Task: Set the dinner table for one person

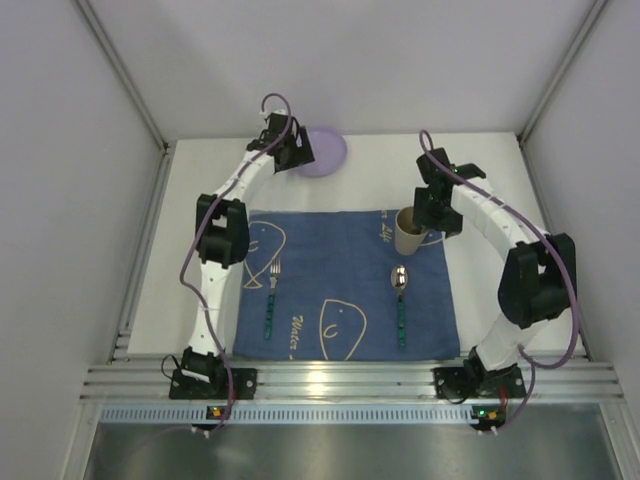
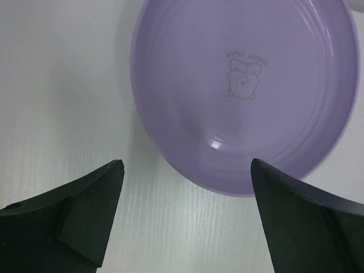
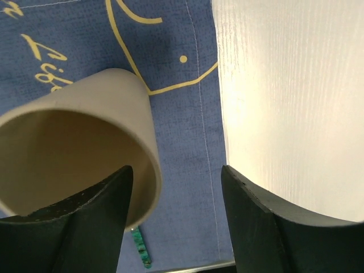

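Note:
The white dinner table (image 1: 480,180) carries a blue cloth mat (image 1: 330,260) with pale line drawings. On the mat lie a fork (image 1: 271,296) at the left and a spoon (image 1: 400,300) at the right, both with teal handles. A beige cup (image 1: 408,231) stands at the mat's far right corner. A purple plate (image 1: 328,152) sits on the bare table beyond the mat. My left gripper (image 1: 296,152) is open at the plate's left edge. My right gripper (image 3: 176,170) is open, one finger over the cup's mouth (image 3: 62,153), the other outside its wall.
A ribbed aluminium rail (image 1: 350,380) runs along the table's near edge by the arm bases. White walls close the cell at the left, right and back. The mat's right edge (image 3: 205,114) lies under my right gripper, with bare table (image 3: 284,114) beside it.

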`<state>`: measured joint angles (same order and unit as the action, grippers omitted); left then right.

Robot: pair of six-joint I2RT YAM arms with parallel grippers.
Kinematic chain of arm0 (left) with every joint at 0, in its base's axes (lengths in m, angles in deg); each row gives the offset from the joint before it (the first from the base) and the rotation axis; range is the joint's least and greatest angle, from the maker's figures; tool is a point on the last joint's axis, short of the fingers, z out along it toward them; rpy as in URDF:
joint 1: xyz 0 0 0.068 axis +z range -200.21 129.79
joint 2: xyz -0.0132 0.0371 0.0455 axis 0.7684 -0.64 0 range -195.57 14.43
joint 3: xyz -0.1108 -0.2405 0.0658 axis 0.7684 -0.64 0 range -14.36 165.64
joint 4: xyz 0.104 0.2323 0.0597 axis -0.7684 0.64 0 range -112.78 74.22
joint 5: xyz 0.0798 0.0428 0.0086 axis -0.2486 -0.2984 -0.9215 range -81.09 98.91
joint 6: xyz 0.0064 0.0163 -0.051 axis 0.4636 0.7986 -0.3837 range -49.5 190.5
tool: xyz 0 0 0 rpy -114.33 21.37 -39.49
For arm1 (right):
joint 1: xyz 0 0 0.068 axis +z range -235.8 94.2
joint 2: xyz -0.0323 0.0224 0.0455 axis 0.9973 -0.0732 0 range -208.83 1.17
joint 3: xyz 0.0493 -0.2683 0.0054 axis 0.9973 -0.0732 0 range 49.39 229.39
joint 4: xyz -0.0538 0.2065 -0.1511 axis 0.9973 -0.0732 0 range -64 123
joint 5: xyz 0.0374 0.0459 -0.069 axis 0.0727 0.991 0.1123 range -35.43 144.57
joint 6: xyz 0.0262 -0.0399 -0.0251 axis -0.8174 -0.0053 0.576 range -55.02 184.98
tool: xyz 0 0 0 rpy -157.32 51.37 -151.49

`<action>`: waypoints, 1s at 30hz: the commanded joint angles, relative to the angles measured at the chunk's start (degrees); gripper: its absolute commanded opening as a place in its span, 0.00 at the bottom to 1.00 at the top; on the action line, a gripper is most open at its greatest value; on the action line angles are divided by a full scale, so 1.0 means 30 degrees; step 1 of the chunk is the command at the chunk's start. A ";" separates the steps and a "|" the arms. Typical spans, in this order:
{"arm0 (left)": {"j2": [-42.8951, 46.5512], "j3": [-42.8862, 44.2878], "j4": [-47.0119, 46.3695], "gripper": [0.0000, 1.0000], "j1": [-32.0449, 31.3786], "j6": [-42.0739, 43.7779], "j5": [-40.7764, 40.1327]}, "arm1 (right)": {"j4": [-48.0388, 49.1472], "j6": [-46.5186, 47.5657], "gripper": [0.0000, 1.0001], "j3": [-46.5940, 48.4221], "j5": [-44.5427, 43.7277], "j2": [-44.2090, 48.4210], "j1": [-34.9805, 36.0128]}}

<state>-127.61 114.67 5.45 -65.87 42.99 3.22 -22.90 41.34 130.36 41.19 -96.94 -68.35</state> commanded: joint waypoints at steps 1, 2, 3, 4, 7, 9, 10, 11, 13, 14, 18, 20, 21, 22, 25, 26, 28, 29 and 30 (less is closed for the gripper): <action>-0.0319 0.0905 -0.1528 0.98 0.0298 -0.0557 -0.0299 | -0.0731 -0.0294 0.64 -0.0299 0.0068 0.2494 -0.0163; -0.0494 0.0963 -0.1761 0.96 0.0327 -0.0616 -0.0299 | -0.0877 -0.0439 0.64 -0.0445 0.0097 0.2816 -0.0163; -0.0728 0.1022 -0.1821 0.94 0.0386 -0.0761 -0.0212 | -0.1111 -0.0499 0.64 -0.0737 0.0126 0.3312 -0.0163; -0.0904 0.1196 -0.1967 0.92 0.0386 -0.0850 -0.0153 | -0.1229 -0.0499 0.65 -0.0914 0.0098 0.3549 -0.0134; -0.1783 0.2131 -0.2056 0.86 0.0386 -0.1055 -0.0007 | -0.1523 -0.0558 0.65 -0.1646 0.0068 0.4428 -0.0251; -0.2425 0.2631 -0.1997 0.81 0.0386 -0.1172 0.0110 | -0.1611 -0.0587 0.65 -0.2259 0.0068 0.4868 -0.0513; -0.2604 0.2982 -0.1968 0.78 0.0357 -0.1202 0.0140 | -0.1582 -0.0558 0.65 -0.2437 0.0126 0.4986 -0.0602; -0.2808 0.3101 -0.1997 0.75 0.0386 -0.1318 0.0169 | -0.1582 -0.0558 0.65 -0.2584 0.0127 0.5132 -0.0748; -0.3189 0.3306 -0.2056 0.62 0.0386 -0.1436 0.0344 | -0.1524 -0.0500 0.65 -0.2995 0.0243 0.5250 -0.1129; -0.3307 0.3337 -0.1998 0.60 0.0386 -0.1494 0.0345 | -0.1494 -0.0412 0.65 -0.3054 0.0244 0.5308 -0.1275; -0.3688 0.3366 -0.1793 0.52 0.0386 -0.1816 0.0257 | -0.1465 -0.0149 0.65 -0.3025 0.0332 0.5368 -0.2065; -0.3893 0.3395 -0.1676 0.33 0.0386 -0.1905 0.0490 | -0.1435 0.0115 0.64 -0.2967 0.0331 0.5280 -0.2330; -0.3894 0.3424 -0.1704 0.22 0.0386 -0.1934 0.0956 | -0.1435 0.0174 0.65 -0.2879 0.0303 0.5251 -0.2563; -0.3894 0.3425 -0.1820 0.09 0.0386 -0.1964 0.1192 | -0.1464 0.0319 0.65 -0.2849 0.0302 0.5250 -0.2682; -0.3515 0.3105 -0.2635 0.00 0.0444 -0.2052 0.2477 | -0.1494 0.0321 0.65 -0.2616 0.0332 0.5134 -0.2859; -0.3253 0.3015 -0.2845 0.00 0.0474 -0.1994 0.3035 | -0.1523 0.0292 0.65 -0.2499 0.0390 0.5104 -0.2888; -0.2871 0.3015 -0.2935 0.00 0.0561 -0.2022 0.3770 | -0.1494 0.0146 0.64 -0.2352 0.0594 0.5075 -0.2859; -0.2637 0.2899 -0.2877 0.00 0.0707 -0.2138 0.3889 | -0.1494 0.0116 0.65 -0.2235 0.0595 0.5017 -0.2888; -0.2316 0.2723 -0.2905 0.00 0.0795 -0.2488 0.3977 | -0.1494 0.0058 0.65 -0.1973 0.0595 0.4987 -0.2888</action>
<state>-138.45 123.63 -0.52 -64.49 36.41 11.17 -27.52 41.43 120.79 42.47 -82.86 -76.50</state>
